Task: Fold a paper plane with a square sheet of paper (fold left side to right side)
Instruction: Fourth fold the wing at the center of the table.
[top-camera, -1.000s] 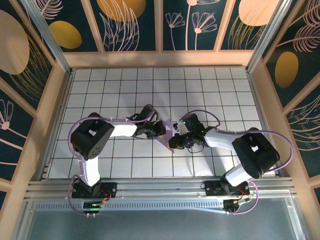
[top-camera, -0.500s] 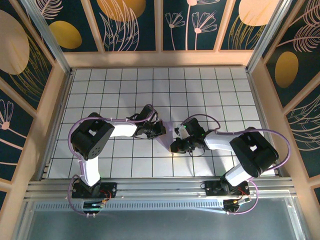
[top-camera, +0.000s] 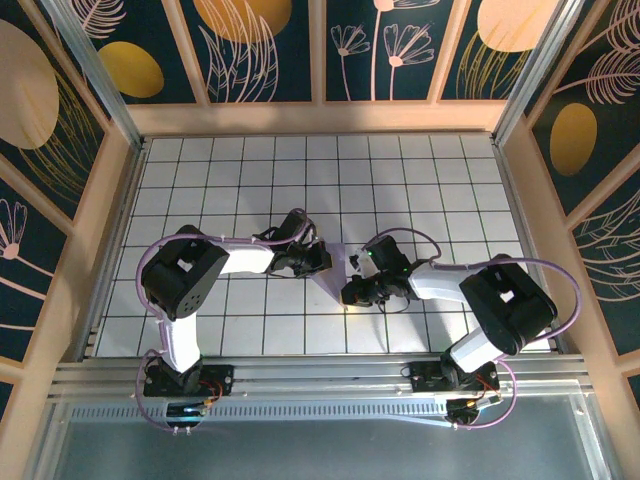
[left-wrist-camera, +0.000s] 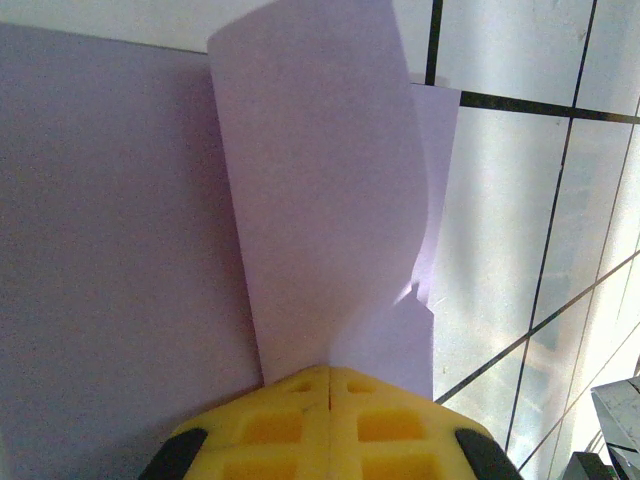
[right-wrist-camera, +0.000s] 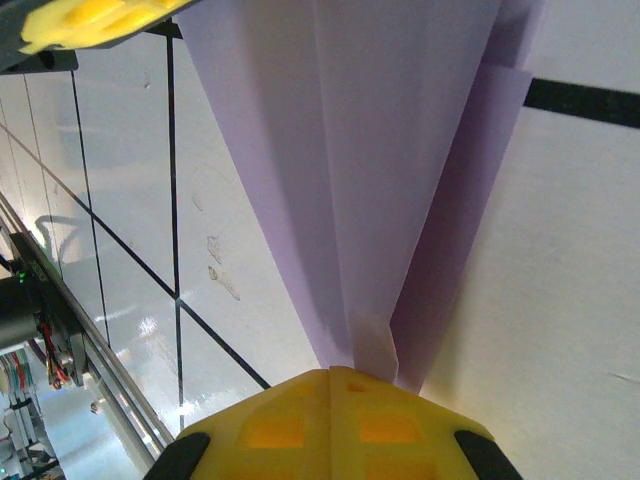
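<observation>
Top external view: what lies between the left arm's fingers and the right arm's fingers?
In the top external view, folded lavender paper bridges that stretch; the wrist views show left fingers and right fingers shut on it.

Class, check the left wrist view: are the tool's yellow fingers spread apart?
No, the fingers of the left tool meet, pinching the lavender paper.

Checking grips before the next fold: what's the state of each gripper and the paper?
left gripper: shut, pinching a flap of the lavender paper.
right gripper: shut on the lavender paper's narrow folded end.
lavender paper: folded in layers, one flap curling up, pinched by both grippers.
</observation>
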